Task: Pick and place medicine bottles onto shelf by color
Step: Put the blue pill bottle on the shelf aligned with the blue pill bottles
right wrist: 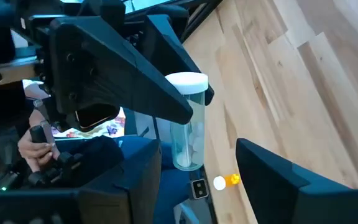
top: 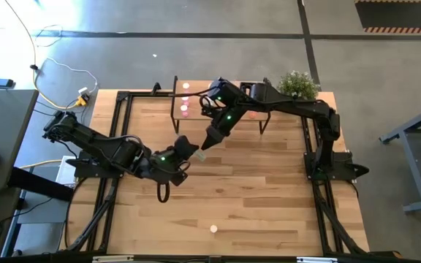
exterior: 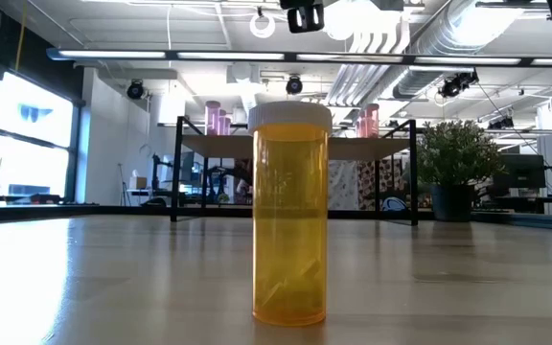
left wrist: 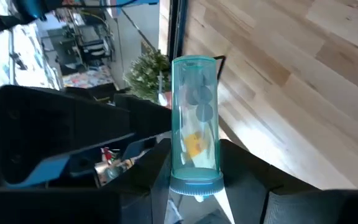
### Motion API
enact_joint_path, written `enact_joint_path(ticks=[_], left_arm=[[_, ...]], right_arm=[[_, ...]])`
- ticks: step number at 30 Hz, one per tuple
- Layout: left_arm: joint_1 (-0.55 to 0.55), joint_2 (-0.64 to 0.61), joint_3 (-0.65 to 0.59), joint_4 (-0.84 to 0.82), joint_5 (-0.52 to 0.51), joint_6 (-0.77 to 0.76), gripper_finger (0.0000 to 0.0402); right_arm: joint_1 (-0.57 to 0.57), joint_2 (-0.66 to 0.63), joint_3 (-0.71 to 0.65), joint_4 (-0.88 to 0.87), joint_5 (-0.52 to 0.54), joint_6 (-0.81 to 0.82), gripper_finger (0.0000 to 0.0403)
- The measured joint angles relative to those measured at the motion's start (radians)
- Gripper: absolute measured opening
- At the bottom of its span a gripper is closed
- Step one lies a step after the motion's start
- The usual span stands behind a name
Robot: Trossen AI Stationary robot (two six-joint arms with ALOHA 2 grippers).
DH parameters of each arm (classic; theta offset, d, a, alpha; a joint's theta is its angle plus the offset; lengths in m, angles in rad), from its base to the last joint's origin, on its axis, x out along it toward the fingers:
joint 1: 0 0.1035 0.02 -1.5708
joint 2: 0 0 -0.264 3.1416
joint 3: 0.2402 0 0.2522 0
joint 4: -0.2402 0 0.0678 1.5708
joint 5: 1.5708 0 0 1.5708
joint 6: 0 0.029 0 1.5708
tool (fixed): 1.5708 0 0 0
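Note:
My left gripper [top: 191,151] is shut on a pale green bottle [left wrist: 196,118] with a white cap, above the middle of the table. My right gripper [top: 208,141] is open right beside it. Its fingers stand on either side of the bottle's bottom end [right wrist: 188,160], and I see no touch. An orange bottle [exterior: 290,216] stands upright on its base near the table's near edge [top: 213,229]. The shelf [top: 218,93] stands at the far edge with pink bottles [top: 185,109] on it; it also shows in the low view [exterior: 295,144]. My left gripper pinches the pale green bottle at its cap end [left wrist: 196,182] between its two fingers [left wrist: 157,171], coming from the table's left. The bottle reaches out past the fingertips toward my right gripper, lifted clear of the table.
A potted plant [top: 298,84] stands at the far right corner beside the shelf. Black frame rails [top: 115,146] run along the table's left and right sides. Bare tabletop [top: 269,197] lies between the grippers and the orange bottle.

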Motion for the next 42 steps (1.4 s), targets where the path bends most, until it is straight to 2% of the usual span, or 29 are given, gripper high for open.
enact_joint_path(ticks=[10, 25, 42], left_arm=[[0.005, 0.0, 0.0, 0.103, -0.023, 0.141, 0.0117], [0.03, 0.0, 0.0, 0.143, -0.02, 0.224, 0.0117], [0.036, 0.0, 0.0, 0.145, -0.019, 0.242, 0.0117]], right_arm=[[0.024, 0.0, 0.0, 0.008, 0.008, 0.03, 0.0197], [0.026, 0.0, 0.0, 0.024, -0.022, 0.071, 0.0194], [0.025, 0.0, 0.0, 0.021, -0.028, 0.074, 0.0097]])
